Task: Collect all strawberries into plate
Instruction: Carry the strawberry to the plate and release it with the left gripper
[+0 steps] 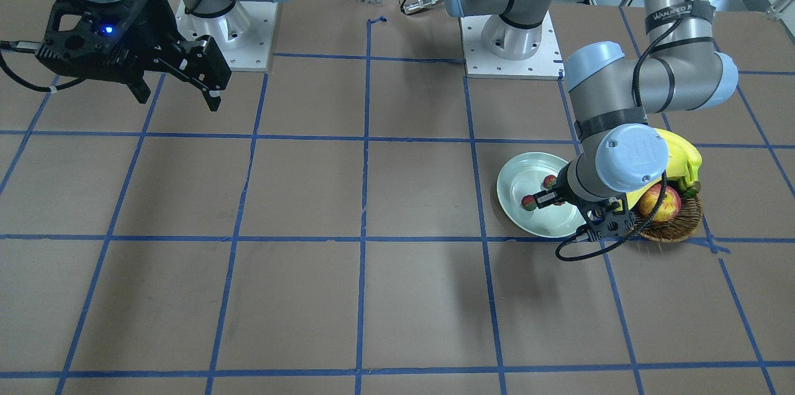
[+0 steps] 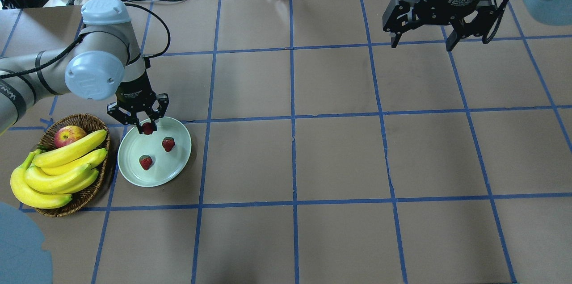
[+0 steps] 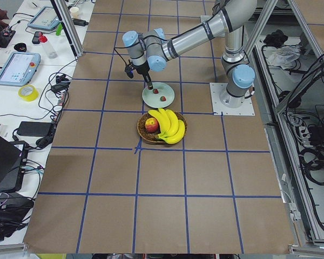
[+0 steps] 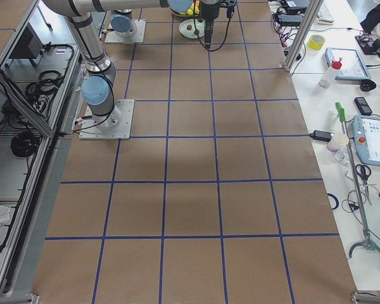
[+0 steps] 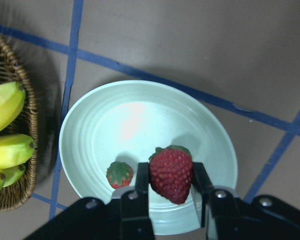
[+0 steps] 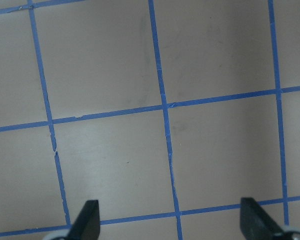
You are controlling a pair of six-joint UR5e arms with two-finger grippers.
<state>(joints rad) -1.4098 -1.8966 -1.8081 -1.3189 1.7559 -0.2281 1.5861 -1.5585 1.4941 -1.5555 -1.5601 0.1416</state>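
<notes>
The pale mint plate [image 2: 134, 172] lies at the table's left, but at the right in the front view [image 1: 518, 174], and shows in the left wrist view [image 5: 140, 115]. Two strawberries [image 2: 168, 144] [image 2: 145, 162] lie in it. My left gripper [image 2: 146, 124] is shut on a third strawberry [image 5: 171, 172] and holds it over the plate's far rim. One lying strawberry [image 5: 120, 174] shows beside it in the wrist view. In the front view the left gripper [image 1: 551, 199] hides the held berry. My right gripper [image 2: 421, 44] is open and empty, high over the far right of the table [image 6: 171, 220].
A brown wicker basket [image 2: 89, 119] stands by the plate's left side and holds bananas [image 2: 58, 168] and a red-yellow apple [image 2: 69, 135]. Blue tape lines grid the brown table. Cables and boxes lie beyond the far edge.
</notes>
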